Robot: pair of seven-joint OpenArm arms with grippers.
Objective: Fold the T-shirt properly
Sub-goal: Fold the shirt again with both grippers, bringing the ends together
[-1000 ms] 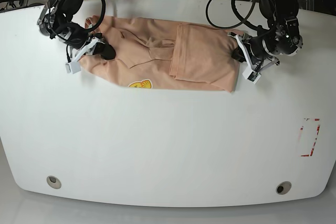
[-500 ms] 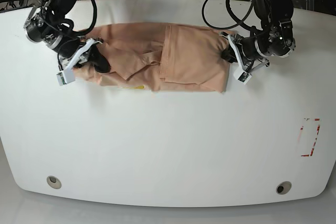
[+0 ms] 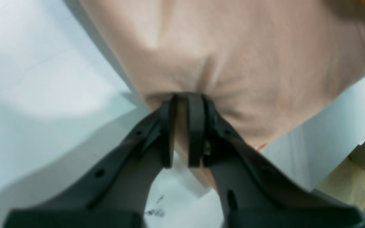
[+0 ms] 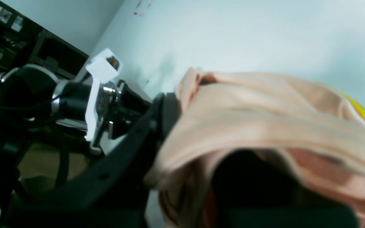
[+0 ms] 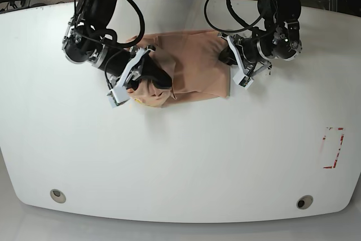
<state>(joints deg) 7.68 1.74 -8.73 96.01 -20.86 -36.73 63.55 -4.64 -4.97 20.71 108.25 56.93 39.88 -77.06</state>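
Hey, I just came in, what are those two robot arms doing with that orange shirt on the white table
The two arms are folding a peach T-shirt at the far side of the white table. The left claw is shut on one edge of the fabric, pinching a gathered fold. The right claw has the opposite end bunched up around it, with the yellow print showing at that end. The two claws sit close together, and the shirt lies mostly flat between them as the right claw carries its end over to fold it.
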